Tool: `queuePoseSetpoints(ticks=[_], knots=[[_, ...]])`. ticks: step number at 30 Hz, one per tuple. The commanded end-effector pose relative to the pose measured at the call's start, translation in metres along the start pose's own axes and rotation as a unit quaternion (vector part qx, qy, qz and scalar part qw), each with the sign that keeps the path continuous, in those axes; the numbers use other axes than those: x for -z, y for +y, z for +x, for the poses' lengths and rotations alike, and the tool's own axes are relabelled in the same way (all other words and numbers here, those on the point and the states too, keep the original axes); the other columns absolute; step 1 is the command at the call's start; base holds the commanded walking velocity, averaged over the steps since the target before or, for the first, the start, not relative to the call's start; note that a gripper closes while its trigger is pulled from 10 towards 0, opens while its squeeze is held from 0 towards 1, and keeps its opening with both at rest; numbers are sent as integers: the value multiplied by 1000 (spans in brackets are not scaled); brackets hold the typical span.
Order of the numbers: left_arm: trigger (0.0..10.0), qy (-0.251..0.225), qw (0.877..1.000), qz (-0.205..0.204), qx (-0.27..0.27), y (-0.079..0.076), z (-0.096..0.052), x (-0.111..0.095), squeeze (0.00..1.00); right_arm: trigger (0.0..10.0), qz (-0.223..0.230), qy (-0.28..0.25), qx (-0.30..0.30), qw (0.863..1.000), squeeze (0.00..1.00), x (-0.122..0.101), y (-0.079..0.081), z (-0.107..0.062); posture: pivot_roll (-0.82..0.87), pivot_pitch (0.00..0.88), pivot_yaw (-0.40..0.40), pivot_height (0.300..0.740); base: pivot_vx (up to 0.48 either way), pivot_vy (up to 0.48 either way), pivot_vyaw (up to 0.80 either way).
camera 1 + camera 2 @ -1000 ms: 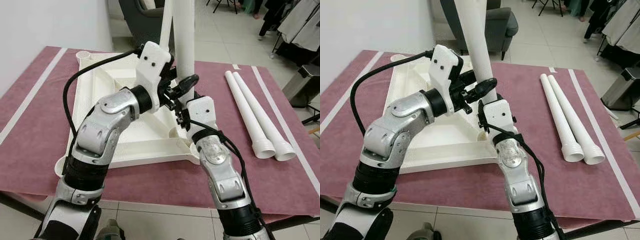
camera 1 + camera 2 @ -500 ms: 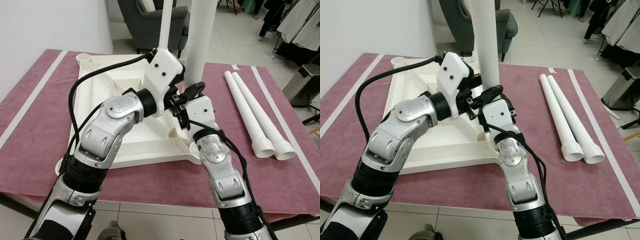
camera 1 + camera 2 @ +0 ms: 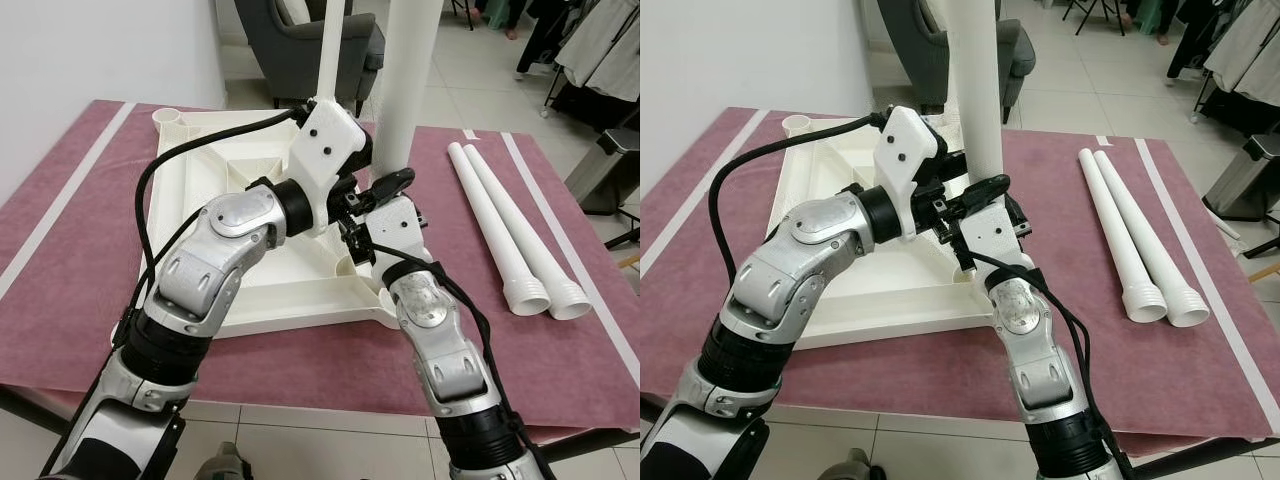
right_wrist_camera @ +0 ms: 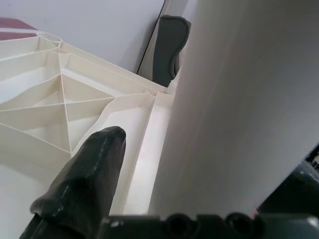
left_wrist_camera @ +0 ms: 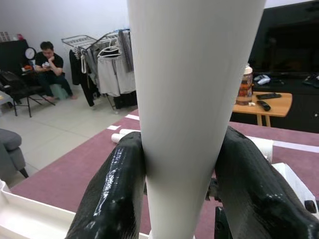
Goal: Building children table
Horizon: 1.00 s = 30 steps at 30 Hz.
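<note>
The white tabletop (image 3: pixel 200 170) lies upside down on a maroon mat (image 3: pixel 60 250). A thick white table leg (image 3: pixel 410 80) stands upright at its near right corner socket. My left gripper (image 5: pixel 182 164) is shut on this leg, its black fingers (image 5: pixel 117 184) pressed on both sides. My right gripper (image 4: pixel 209 159) reaches up from below and stands open around the leg's lower part, with a gap between one finger (image 4: pixel 94 174) and the leg. A second leg (image 3: pixel 330 45) stands upright at the far corner.
Two loose white legs (image 3: pixel 510 230) lie side by side on the mat to the right. A grey armchair (image 3: pixel 300 30) stands behind the mat, and a bin (image 3: pixel 605 170) at far right. A seated person (image 5: pixel 47 57) and a drying rack (image 5: pixel 107 64) are farther off.
The held leg and the left gripper have shifted a little to the right and the leg stands straighter. The left gripper stays clamped on it.
</note>
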<state>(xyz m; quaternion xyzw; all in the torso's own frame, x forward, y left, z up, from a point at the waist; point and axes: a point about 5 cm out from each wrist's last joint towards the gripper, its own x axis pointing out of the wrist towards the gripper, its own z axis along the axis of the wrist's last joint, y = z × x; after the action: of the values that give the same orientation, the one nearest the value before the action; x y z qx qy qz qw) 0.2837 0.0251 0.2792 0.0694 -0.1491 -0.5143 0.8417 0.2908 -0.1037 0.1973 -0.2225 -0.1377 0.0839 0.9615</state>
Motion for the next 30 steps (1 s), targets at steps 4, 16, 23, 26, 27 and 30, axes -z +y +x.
queuePoseSetpoints(ticks=[4, 16, 23, 26, 27, 30], knots=[[0, -2, 996, -12, 89, -9, -1, -3, 0, 10000, -6, -15, -11, 1000, 0, 0, 0, -1, 102, 0, 14, 740, 0, 0, 0], [0, 4, 997, -19, 75, -4, -1, -2, 0, 0, 12, -6, -21, 1000, 0, 6, 0, -3, 103, 0, 14, 740, 0, 0, 0], [10000, 5, 999, -22, 32, 0, 6, 3, 988, 0, 45, -6, -12, 999, 0, 3, -1, -3, 100, 0, 16, 740, 0, 0, 0], [10000, -11, 998, -44, 51, -4, 4, 1, 1000, 0, 60, -7, -6, 998, 0, 0, -2, -2, 99, 0, 16, 740, 0, 0, 0], [10000, -11, 998, -44, 51, -4, 4, 1, 1000, 0, 60, -7, -6, 998, 0, 0, -2, -2, 99, 0, 16, 740, 0, 0, 0], [10000, -34, 996, -73, 36, -1, 2, -3, 0, 0, 79, 0, 13, 997, 0, -2, -10, 2, 96, 0, 16, 740, 0, 0, 0]])
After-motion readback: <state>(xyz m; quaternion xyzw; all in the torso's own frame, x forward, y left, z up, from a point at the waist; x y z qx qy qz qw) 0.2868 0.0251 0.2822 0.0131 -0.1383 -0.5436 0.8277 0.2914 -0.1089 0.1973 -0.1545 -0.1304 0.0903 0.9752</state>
